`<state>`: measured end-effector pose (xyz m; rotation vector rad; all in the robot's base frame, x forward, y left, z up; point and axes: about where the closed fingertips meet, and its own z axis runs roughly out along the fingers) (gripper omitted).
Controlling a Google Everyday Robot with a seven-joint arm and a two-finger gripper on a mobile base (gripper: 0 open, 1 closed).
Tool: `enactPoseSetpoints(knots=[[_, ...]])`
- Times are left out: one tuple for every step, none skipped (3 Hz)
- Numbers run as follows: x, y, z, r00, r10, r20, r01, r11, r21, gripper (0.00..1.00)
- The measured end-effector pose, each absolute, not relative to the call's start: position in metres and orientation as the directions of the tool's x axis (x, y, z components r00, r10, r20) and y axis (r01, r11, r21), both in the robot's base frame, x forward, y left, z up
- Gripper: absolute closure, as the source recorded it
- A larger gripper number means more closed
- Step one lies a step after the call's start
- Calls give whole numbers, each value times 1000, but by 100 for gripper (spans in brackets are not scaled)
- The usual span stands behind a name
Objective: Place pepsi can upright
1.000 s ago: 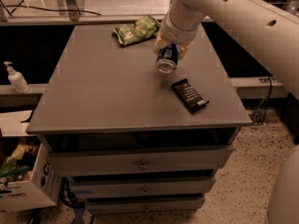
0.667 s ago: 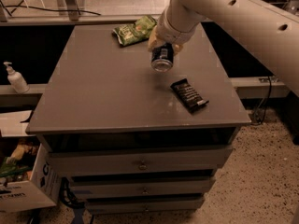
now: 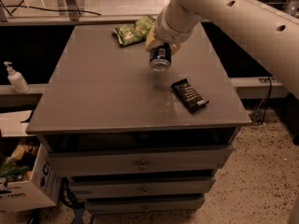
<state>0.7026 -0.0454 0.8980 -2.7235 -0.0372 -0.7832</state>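
Only one camera view to go on, so here goes: the gripper (image 3: 162, 46) is up over the back half of the desk (image 3: 98, 97), hanging off the big white arm (image 3: 233, 17) that comes in from the top right, and it's clamped on the pepsi can (image 3: 160, 58). The can isn't upright. It's tipped so one silver end faces pretty much at the camera, and it looks to be held clear of the desk top rather than resting on it, though I can't swear to the gap from this angle. A green snack bag (image 3: 135, 30) sits just behind and to the left of the can, and a black snack bar wrapper (image 3: 189, 95) lies flat nearer the front right, apart from both. So my read is we're mid-carry: grasp done, placing not done yet. The next move needs the wrist to rotate until the can's axis is vertical, then lower it onto a bare patch of desk between the bag and the wrapper, and let go only once the bottom sits flat. Otherwise it'll probably tip or roll.
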Motion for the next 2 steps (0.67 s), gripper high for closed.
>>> enactPoseSetpoints(knots=[[704,-39,903,820,-4,572,198,-936,-290,100],[709,-20,912,754,78,652,354,-885,-303,100]])
